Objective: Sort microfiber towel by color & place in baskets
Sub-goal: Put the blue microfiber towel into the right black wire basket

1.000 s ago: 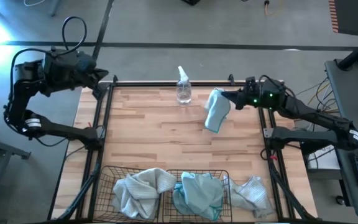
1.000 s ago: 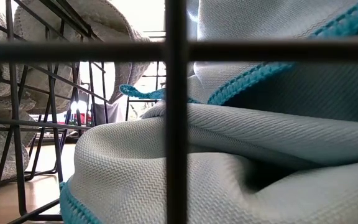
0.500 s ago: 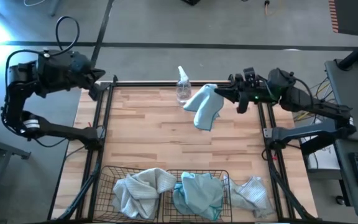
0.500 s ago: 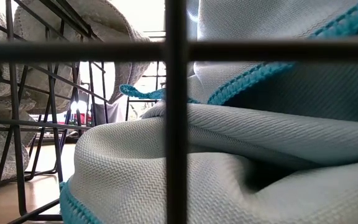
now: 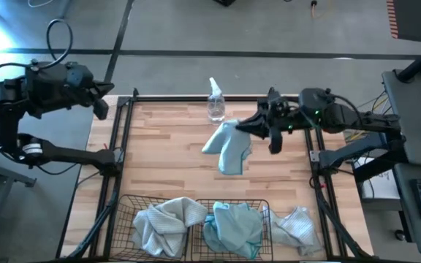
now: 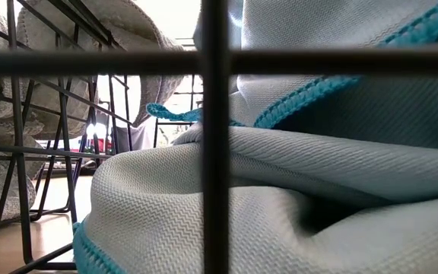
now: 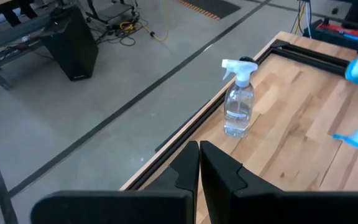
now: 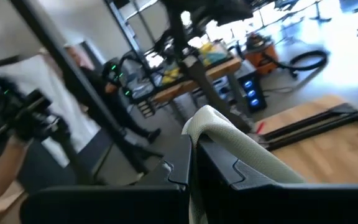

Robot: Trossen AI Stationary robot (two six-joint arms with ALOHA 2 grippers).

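The right claw (image 5: 245, 128) is clamped on a light blue towel (image 5: 227, 146), which hangs above the middle of the table (image 5: 167, 157) near the spray bottle (image 5: 215, 102). This looks like the carry step; next, bring it over the blue-filled basket (image 5: 232, 226) and let go. The left claw (image 5: 107, 102), closed and empty, waits off the table's far left corner.

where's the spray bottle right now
In the high view the spray bottle stands upright at the table's far edge, near the middle, just left of the light blue towel hanging from the right end effector.
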